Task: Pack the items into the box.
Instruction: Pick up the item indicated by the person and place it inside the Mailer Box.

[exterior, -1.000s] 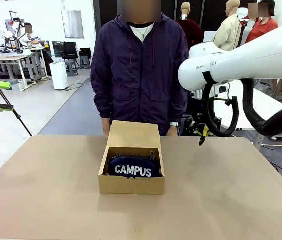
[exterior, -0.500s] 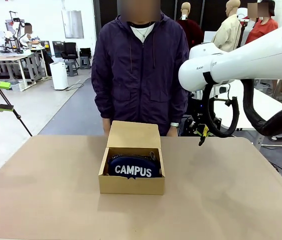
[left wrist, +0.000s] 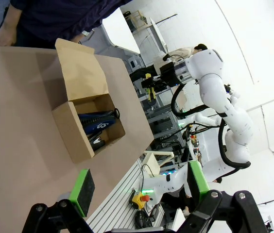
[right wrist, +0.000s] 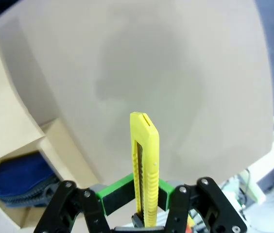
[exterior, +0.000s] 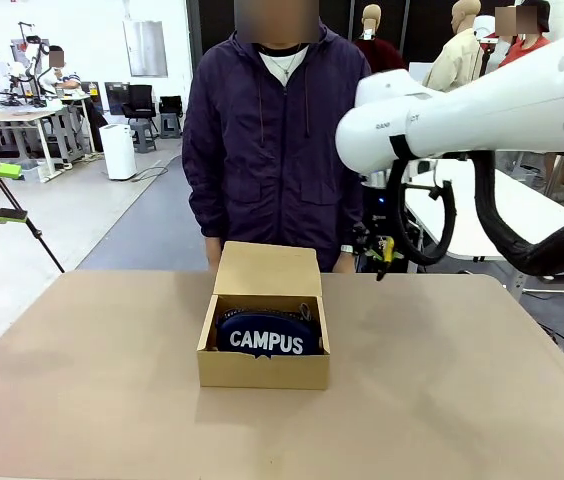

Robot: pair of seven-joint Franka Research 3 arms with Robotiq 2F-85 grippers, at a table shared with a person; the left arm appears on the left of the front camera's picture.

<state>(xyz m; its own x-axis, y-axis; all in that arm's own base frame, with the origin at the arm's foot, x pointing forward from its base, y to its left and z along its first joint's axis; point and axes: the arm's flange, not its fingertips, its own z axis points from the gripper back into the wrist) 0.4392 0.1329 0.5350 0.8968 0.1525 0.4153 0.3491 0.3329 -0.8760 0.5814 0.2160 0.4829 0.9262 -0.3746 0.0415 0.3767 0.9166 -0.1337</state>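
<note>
While the pouch (exterior: 267, 335) lies in the box (exterior: 262, 372) near the table's (exterior: 442, 380) far edge, with a dark item (left wrist: 97, 142) beside it, the knife (right wrist: 145, 165) is not yet packed. Your right gripper (right wrist: 139, 194) clamps its lower end, with the body projecting straight out between the pads, near the far edge and right of the box. Your left gripper (left wrist: 139, 187) stands wide, empty.

right arm (exterior: 482, 100): white, rounded — black cable (exterior: 547, 258) | left tool (left wrist: 139, 187): black, green pads (left wrist: 83, 190)
</note>
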